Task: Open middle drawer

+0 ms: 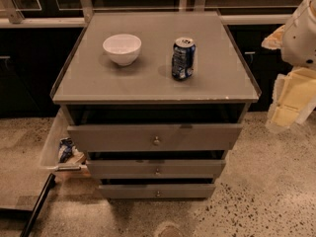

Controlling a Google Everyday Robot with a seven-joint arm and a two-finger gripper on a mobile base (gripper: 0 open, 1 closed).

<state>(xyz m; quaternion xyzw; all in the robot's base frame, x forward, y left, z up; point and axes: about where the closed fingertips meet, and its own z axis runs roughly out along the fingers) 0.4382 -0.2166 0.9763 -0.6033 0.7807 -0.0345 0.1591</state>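
Observation:
A grey cabinet (148, 78) has three stacked drawers, each with a small round knob. The middle drawer (123, 169) is the mid-sized front, with its knob (157, 171) at centre. It stands out a little from the cabinet, with a dark gap above it. The top drawer (113, 137) sticks out furthest and the bottom drawer (128, 191) least. My gripper (291, 100) hangs at the right edge of the view, up beside the cabinet's right side, well apart from the drawers and touching nothing.
A white bowl (122, 48) and a blue drink can (183, 59) stand on the cabinet top. A clear plastic bin (52, 144) with items sits on the floor at the left. A black bar (37, 204) lies at lower left. Dark cabinets are behind.

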